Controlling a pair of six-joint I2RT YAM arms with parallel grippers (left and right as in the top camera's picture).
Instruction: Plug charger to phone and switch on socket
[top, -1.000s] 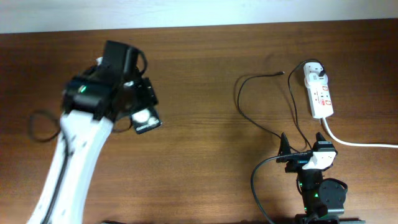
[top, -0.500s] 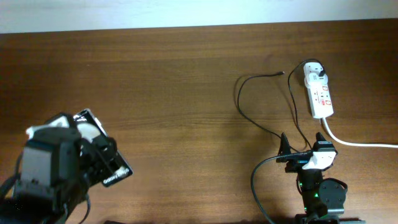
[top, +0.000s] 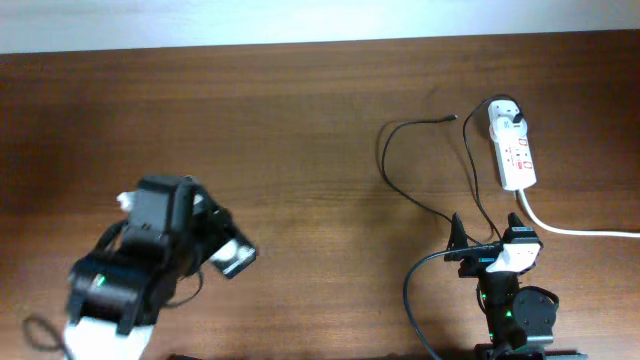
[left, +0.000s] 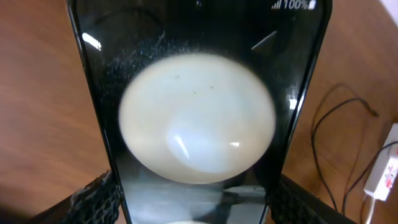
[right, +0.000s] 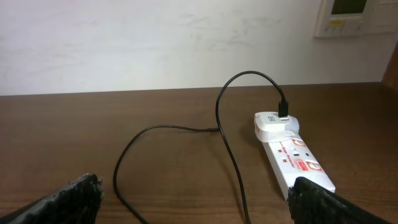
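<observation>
A flat black rectangular phone (left: 196, 112) is clamped in the left gripper (top: 222, 252); the right gripper (top: 486, 228) is spread wide.

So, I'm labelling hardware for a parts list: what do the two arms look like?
Left arm: black housing, green light, white lower link. Right arm: black base, green light, white-and-black wrist, black cable. Fingers black, rough-textured.

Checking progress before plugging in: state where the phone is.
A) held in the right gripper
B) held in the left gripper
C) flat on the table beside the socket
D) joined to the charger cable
B: the phone sits clamped in the left gripper, far from the socket.
</observation>
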